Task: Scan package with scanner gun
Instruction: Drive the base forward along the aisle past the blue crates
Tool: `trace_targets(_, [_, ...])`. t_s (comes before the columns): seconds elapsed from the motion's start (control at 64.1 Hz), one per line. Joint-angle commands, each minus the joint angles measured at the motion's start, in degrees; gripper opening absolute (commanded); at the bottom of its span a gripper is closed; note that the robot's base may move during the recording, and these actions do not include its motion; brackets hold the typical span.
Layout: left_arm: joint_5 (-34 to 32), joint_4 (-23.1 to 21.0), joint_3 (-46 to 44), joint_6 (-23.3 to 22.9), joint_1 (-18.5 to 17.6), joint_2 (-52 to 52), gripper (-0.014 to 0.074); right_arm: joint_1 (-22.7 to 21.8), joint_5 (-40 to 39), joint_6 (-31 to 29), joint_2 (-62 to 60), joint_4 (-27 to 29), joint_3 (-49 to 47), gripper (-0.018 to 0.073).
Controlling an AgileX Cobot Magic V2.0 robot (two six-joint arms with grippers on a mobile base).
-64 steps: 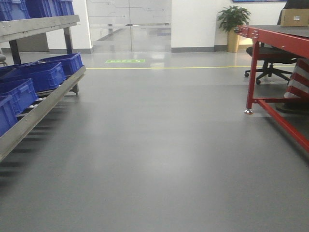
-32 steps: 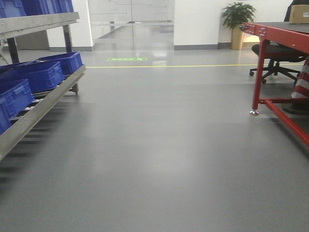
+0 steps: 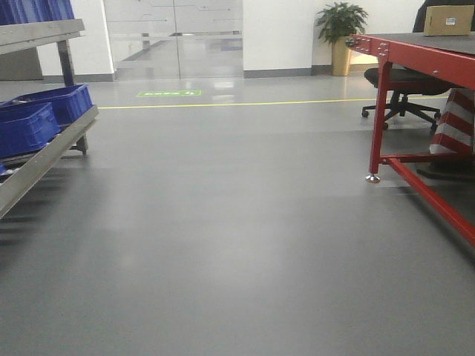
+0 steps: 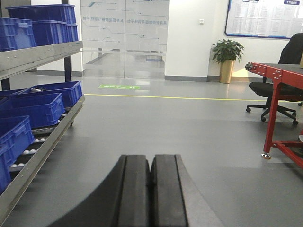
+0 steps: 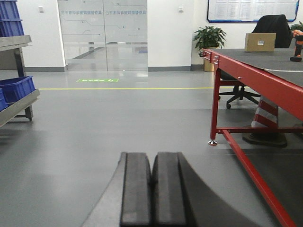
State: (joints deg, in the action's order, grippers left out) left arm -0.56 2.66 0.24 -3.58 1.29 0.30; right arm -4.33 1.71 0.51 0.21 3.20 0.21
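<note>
Package [image 5: 260,42] sits by far edge of red table [image 5: 255,76]; left fingers [image 4: 135,189], right fingers [image 5: 136,189] pressed together.

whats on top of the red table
The package stands at the far end of the red table, the orange scanner gun apart to its right. The tabletop's right side is cut off.
</note>
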Motion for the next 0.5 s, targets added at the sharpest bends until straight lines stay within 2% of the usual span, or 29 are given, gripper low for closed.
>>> trace_targets(0.0, [-0.74,0.14,-0.24,-0.07,-0.28,-0.3,-0.0111,-0.27,-1.27,-0.09,-0.21,-0.32,-0.21,-0.0165])
trace_targets(0.483, [-0.74,0.14,-0.24,-0.07,-0.28,-0.3,-0.0111,-0.27,-1.27,-0.09,-0.21,-0.32,-0.21,-0.0165])
